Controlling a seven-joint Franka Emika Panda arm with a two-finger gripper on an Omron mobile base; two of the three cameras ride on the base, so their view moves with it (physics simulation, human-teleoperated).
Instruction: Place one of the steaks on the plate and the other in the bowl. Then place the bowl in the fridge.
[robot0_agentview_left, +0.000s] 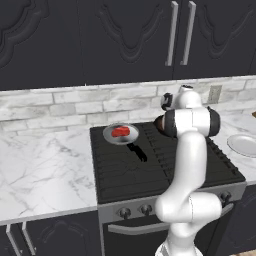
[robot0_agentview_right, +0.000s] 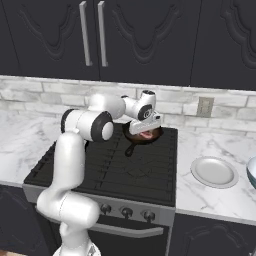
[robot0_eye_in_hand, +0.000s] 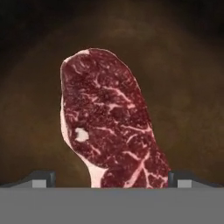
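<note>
Lying flat in a dark pan, a steak between wide-spread, empty fingers.

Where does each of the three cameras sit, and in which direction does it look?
Left base view: behind the arm on its left, looking forward and down at the stove; a steak lies in a grey pan.
Right base view: behind the arm on its right, same stove; the plate on the counter; the pincer hangs over a dark pan.
Hand view: on the hand, looking down at another steak between the open pincer tips.
Both base views share stove, plate and arm.
</note>
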